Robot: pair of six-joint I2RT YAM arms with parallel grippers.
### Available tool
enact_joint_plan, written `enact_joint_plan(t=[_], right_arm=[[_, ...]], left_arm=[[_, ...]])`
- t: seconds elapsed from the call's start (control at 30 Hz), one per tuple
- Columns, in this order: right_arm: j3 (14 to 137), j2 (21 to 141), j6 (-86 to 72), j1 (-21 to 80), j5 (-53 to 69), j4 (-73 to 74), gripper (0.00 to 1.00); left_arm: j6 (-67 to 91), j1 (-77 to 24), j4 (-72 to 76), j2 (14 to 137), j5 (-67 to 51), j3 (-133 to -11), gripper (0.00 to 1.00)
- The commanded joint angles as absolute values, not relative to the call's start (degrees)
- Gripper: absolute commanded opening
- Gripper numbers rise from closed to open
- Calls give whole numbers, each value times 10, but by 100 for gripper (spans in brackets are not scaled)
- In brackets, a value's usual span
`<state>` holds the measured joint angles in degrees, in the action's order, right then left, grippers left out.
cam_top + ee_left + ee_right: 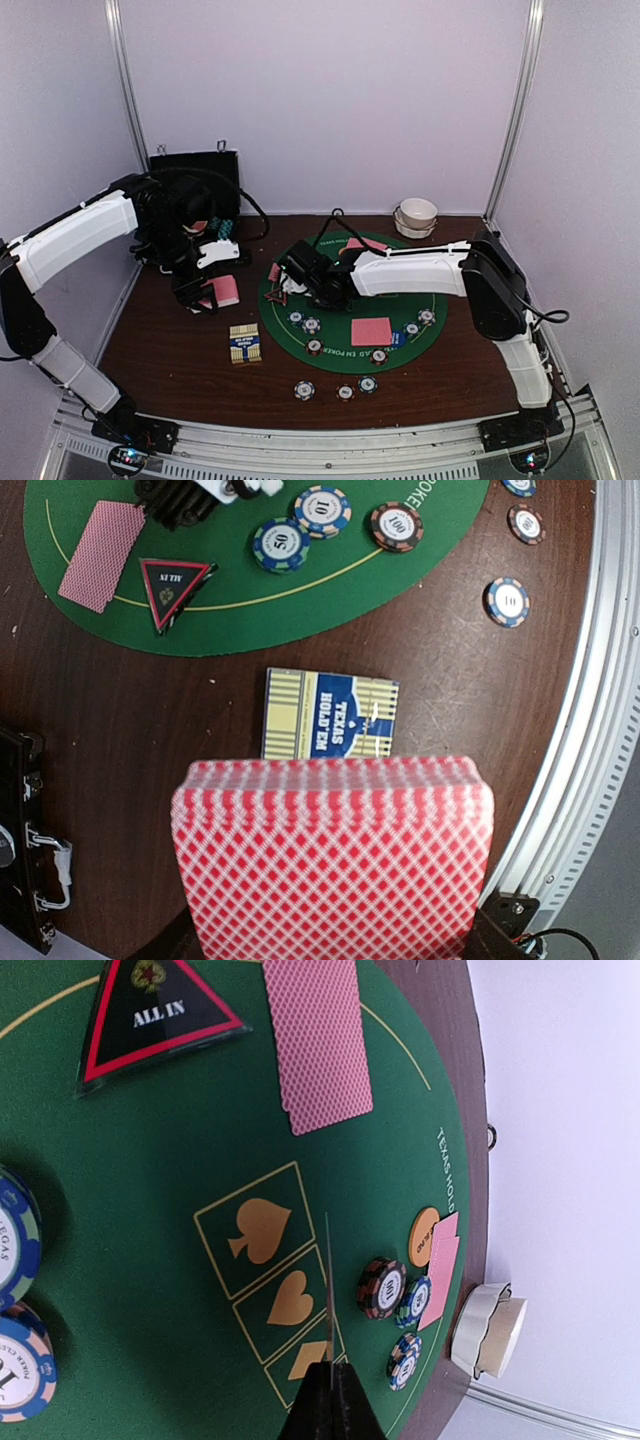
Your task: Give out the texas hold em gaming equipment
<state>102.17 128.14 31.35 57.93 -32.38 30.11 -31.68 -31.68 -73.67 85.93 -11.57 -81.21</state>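
Observation:
My left gripper [206,296] is shut on a deck of pink-backed playing cards [330,860], held above the brown table left of the green mat [345,310]. The deck hides its fingers in the left wrist view. My right gripper [330,1365] is shut on a single playing card [327,1280], seen edge-on, over the mat's left half. A red triangular marker [160,1015] and one card [315,1045] lie near it. An orange round button [424,1237], two cards [440,1270] and striped poker chips [382,1287] sit at the mat's far rim. A card pile [371,331] lies near the front.
A blue-and-yellow card box [245,343] lies on the table left of the mat. Three chips [345,393] sit off the mat near the front edge. A white bowl [417,214] stands at the back right. An open black case [195,175] stands at the back left.

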Motion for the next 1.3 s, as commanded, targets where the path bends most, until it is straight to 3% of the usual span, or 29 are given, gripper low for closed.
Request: enact_joint_plan(t=[0.0, 0.17, 0.37, 0.5, 0.63, 0.73, 1.27], right_arm=[[1010, 1291, 327, 588, -352, 276, 0], [1005, 1301, 313, 591, -342, 281, 0], [1003, 1303, 283, 595, -305, 300, 16], [1022, 1310, 265, 596, -295, 334, 31], [1005, 1297, 268, 596, -289, 321, 53], [998, 1294, 269, 596, -286, 322, 61], [985, 1303, 267, 565, -275, 317, 63]], left_arm=[[-326, -312, -742, 843, -131, -815, 0], [-325, -312, -742, 846, -135, -819, 0], [-325, -312, -746, 849, -141, -822, 0], [-325, -312, -748, 852, -145, -828, 0], [-325, -312, -749, 855, -147, -832, 0], [-324, -312, -750, 856, -147, -832, 0], [-322, -312, -749, 857, -148, -833, 0]])
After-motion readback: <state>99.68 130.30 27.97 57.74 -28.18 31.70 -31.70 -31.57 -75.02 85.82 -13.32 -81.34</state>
